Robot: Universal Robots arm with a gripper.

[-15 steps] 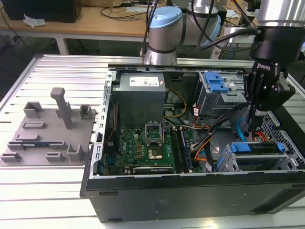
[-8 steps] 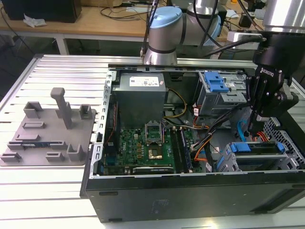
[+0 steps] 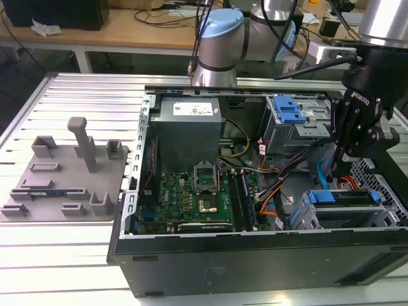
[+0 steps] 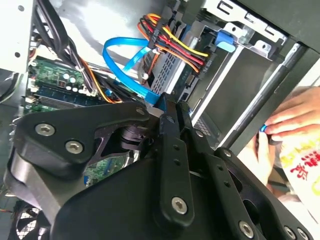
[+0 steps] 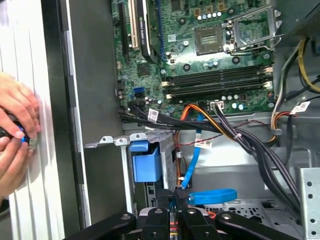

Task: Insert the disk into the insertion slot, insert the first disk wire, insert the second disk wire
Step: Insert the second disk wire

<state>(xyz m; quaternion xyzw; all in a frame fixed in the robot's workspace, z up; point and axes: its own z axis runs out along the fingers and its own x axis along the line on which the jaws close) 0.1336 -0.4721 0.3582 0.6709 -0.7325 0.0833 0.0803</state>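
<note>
The disk [image 3: 341, 207], in its bright blue caddy [image 5: 146, 162], lies inside the insertion slot of the low grey perforated cage [image 3: 377, 182] at the exterior view's right. My gripper [image 3: 346, 164] hangs just above the rear of that cage. In the first wrist view the gripper [image 5: 180, 206] is shut on the black connector [image 5: 181, 193] of a blue flat wire [image 5: 192, 165], whose slack loops nearby [image 5: 215, 196]. The second wrist view shows the gripper [image 4: 169, 107] shut on the blue wire [image 4: 125, 50]. A red, yellow and black wire bundle [image 4: 175, 45] runs to the cage.
A taller grey cage with a blue latch [image 3: 290, 115] stands behind the gripper. The motherboard [image 3: 197, 194] and the power supply [image 3: 188, 124] fill the case's left half. A person's hands [image 5: 15, 130] rest outside the case wall. A grey fixture plate [image 3: 64, 178] lies at the exterior view's left.
</note>
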